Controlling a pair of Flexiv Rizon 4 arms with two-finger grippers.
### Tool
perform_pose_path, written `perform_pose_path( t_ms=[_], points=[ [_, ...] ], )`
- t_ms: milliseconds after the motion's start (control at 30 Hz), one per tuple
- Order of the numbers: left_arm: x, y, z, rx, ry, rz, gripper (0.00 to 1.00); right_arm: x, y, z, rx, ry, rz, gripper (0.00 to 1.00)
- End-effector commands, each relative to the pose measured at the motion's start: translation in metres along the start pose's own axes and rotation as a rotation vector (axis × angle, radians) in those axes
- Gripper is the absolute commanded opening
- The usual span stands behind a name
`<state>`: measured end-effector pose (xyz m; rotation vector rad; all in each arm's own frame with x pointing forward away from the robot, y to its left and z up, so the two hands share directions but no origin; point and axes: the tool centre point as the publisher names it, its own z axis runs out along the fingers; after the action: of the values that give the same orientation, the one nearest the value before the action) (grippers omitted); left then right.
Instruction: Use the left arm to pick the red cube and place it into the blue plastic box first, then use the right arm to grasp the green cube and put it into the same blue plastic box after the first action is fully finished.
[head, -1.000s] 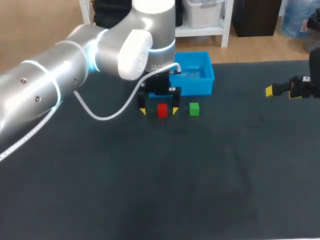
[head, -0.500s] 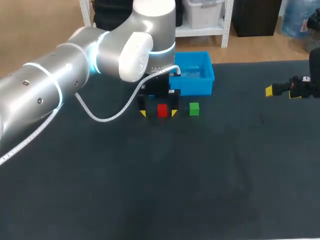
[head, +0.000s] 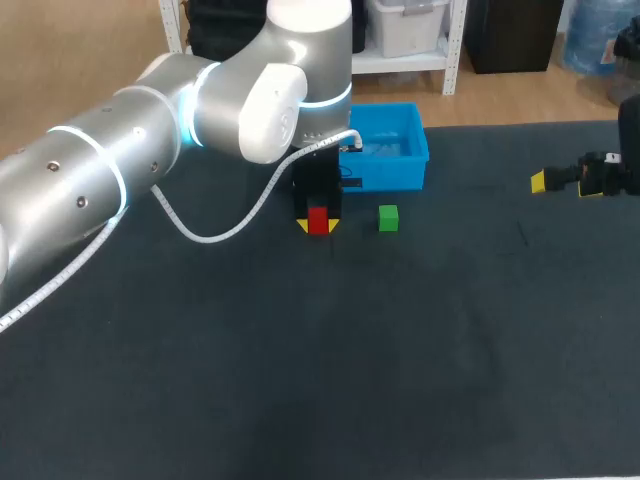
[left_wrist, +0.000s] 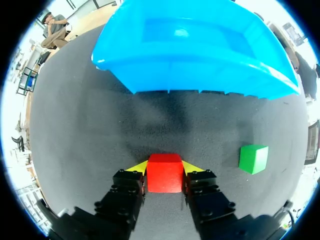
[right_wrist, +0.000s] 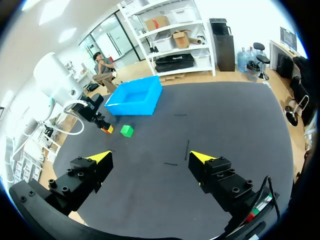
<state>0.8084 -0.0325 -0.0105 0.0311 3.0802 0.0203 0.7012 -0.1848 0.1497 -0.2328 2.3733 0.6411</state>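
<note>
Grip: left pincer (left_wrist: 164, 168) squeezes red cube (left_wrist: 164, 176), clearest in wrist view.

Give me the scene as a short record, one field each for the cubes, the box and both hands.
left hand: shut on the red cube
red cube: at table level, in front of the blue plastic box
blue plastic box: no cube inside
green cube: loose on the table, beside the red cube
right hand: open, far from both cubes
</note>
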Motion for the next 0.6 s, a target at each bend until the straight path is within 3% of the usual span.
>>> perform_pose_path(
  t_ms=[33,600],
  points=[
    [-0.003,-0.002,-0.004,-0.003,-0.004,0.012,0.00,0.000,0.000,0.000,0.001,0.000,-0.001,1.00],
    [-0.004,-0.002,-0.033,-0.005,-0.061,0.054,0.00,0.000,0.000,0.000,0.001,0.000,-0.001,1.00]
  ],
)
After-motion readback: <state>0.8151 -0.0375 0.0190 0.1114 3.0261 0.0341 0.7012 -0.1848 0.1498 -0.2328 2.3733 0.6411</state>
